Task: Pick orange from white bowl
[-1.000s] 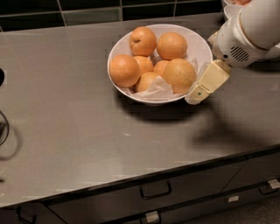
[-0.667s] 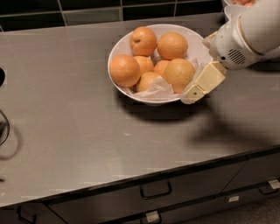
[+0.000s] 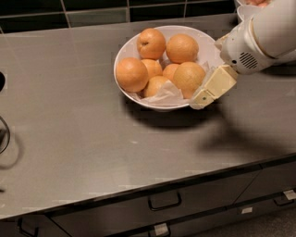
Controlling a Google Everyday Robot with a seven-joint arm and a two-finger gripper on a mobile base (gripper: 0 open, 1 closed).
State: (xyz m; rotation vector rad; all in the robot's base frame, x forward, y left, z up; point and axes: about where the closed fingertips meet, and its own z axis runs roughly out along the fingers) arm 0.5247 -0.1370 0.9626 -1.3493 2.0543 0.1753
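The grey metal countertop (image 3: 83, 139) fills most of the view and runs under and well out to the left of the gripper. Beneath its front edge, below the gripper, is a row of dark drawers (image 3: 115, 217) with black handles. A dark tiled wall (image 3: 92, 14) stands at the far side, beyond the gripper.

The robot arm (image 3: 263, 37), white and rounded with a small vent grille, comes in from the upper right corner and slants down to the left. At its lower end is the cream-coloured gripper (image 3: 203, 97). It hangs over the near right edge of the white bowl (image 3: 127, 46), with its tip low at the rim. Whether it touches the rim cannot be told. The gripper is open, though only one blocky cream face of it shows. It casts a dark shadow (image 3: 231, 134) on the counter just below and to its right.

The white bowl is wide, round and glossy. It stands on the counter directly left of the gripper and is lined with crumpled white paper (image 3: 166, 96) that pokes up near the gripper's tip.

The orange (image 3: 188, 77), large, pale and matte, lies in the bowl's near right part, just beside the gripper on its upper left. I cannot tell whether the two are in contact. The other oranges (image 3: 132, 74) are piled farther from the gripper, to the left and towards the back of the bowl.
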